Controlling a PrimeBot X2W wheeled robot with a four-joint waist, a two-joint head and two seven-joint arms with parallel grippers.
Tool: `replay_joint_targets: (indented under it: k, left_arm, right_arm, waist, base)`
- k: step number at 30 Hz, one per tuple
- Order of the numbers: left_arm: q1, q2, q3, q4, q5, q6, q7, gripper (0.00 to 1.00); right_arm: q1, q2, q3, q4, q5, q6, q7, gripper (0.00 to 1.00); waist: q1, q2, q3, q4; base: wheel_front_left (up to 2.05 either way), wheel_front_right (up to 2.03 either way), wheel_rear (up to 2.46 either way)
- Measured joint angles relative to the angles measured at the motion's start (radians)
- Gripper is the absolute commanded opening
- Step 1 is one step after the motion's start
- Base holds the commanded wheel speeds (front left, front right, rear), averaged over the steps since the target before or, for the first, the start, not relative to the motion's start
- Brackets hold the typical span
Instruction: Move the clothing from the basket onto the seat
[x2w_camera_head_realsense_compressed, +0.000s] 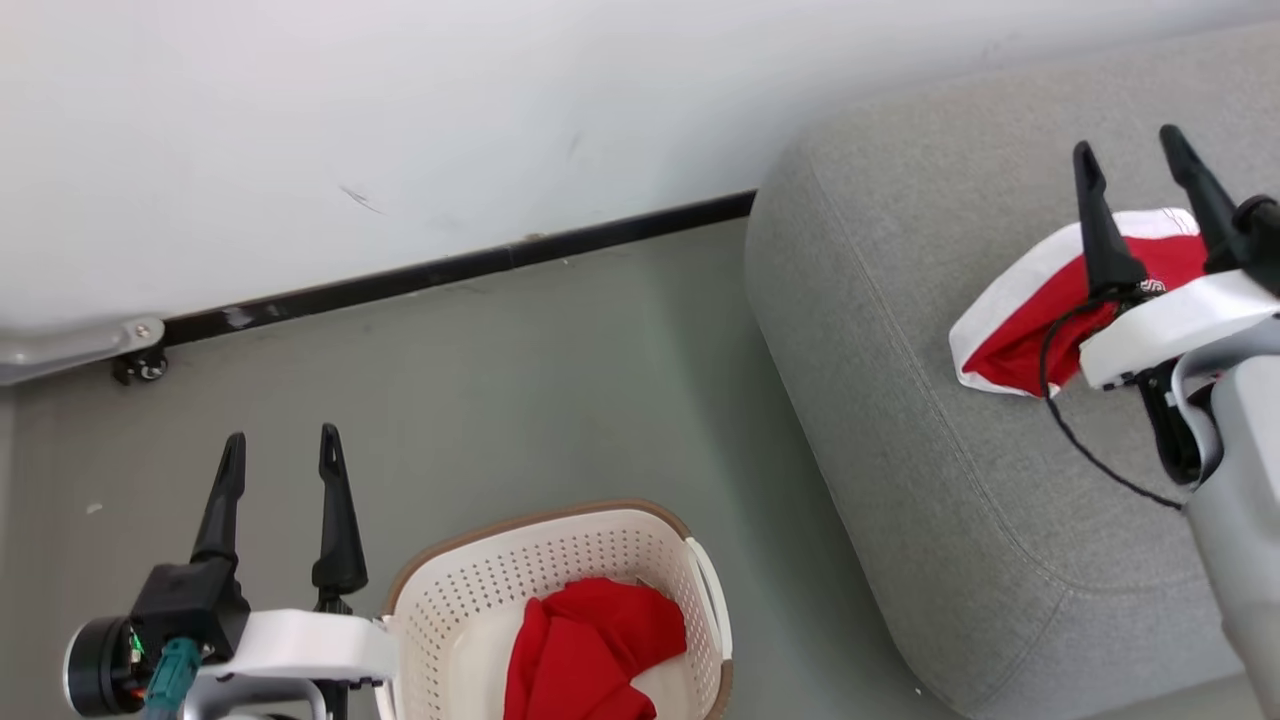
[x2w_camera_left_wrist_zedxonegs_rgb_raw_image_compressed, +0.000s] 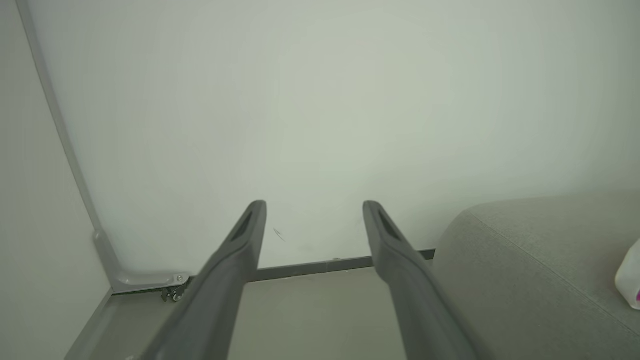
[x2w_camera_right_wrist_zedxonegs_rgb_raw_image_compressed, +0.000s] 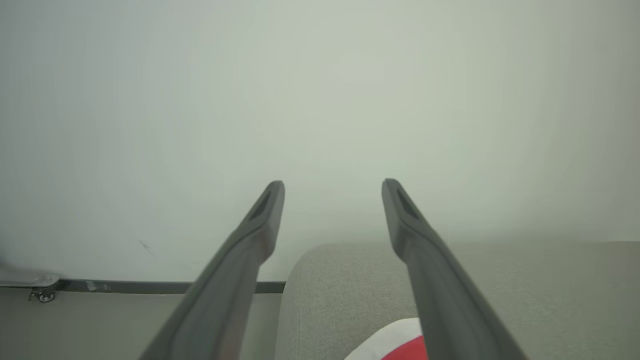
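You were halfway through: the white-banded garment (x2w_camera_head_realsense_compressed: 1020, 330) lay on the seat (x2w_camera_head_realsense_compressed: 900, 300) at about 3 o'clock in the head view. Your right gripper (x2w_camera_head_realsense_compressed: 1128, 145) hovered over it, fingers spread wide and holding nothing. The plain red garment (x2w_camera_head_realsense_compressed: 590, 650) lay crumpled in the basket (x2w_camera_head_realsense_compressed: 540, 520) at 6 o'clock. Your left gripper (x2w_camera_head_realsense_compressed: 282, 438), also wide and empty, hung just beside the basket at 8 o'clock (the nearer arm, by my reckoning). The next move called for dipping a gripper into the basket and pinching that loose fabric.
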Motion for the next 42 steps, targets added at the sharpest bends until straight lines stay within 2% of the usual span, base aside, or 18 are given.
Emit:
replay_joint_targets:
  k: [5, 14, 23, 33, 42]
  left_arm:
    - [0.051, -0.022, -0.004, 0.0, -0.005, -0.002, 0.0, 1.0]
    - [0.098, -0.031, -0.035, 0.005, -0.015, -0.02, 0.0, 1.0]
    - [0.112, -0.04, -0.071, 0.013, -0.015, -0.043, 0.0, 1.0]
    - [0.114, -0.05, -0.094, 0.027, -0.002, -0.064, 0.0, 1.0]
    - [0.116, -0.05, -0.097, 0.048, 0.02, -0.064, 0.0, 1.0]
  right_arm:
    - [0.092, 0.023, -0.061, -0.111, 0.012, 0.0, -0.001, 1.0]
    - [0.287, 0.079, -0.135, -0.209, 0.008, 0.0, -0.001, 1.0]
    - [0.457, 0.177, -0.113, -0.295, -0.001, 0.0, -0.001, 1.0]
    - [0.584, 0.217, -0.106, -0.361, -0.027, 0.0, -0.001, 1.0]
    - [0.672, 0.242, -0.127, -0.405, -0.055, 0.0, -0.001, 1.0]
  waist:
    - [0.0, 0.0, -0.039, 0.033]
    - [0.0, 0.0, -0.088, 0.077]
    - [-0.0001, 0.0, -0.126, 0.111]
    - [0.0, 0.0, -0.146, 0.135]
    - [-0.0001, 0.0, -0.149, 0.145]
  base:
    - [0.0, 0.0, 0.0]
    - [0.0, 0.0, 0.0]
    - [0.0, 0.0, 0.0]
    - [0.0, 0.0, 0.0]
    - [0.0, 0.0, 0.0]
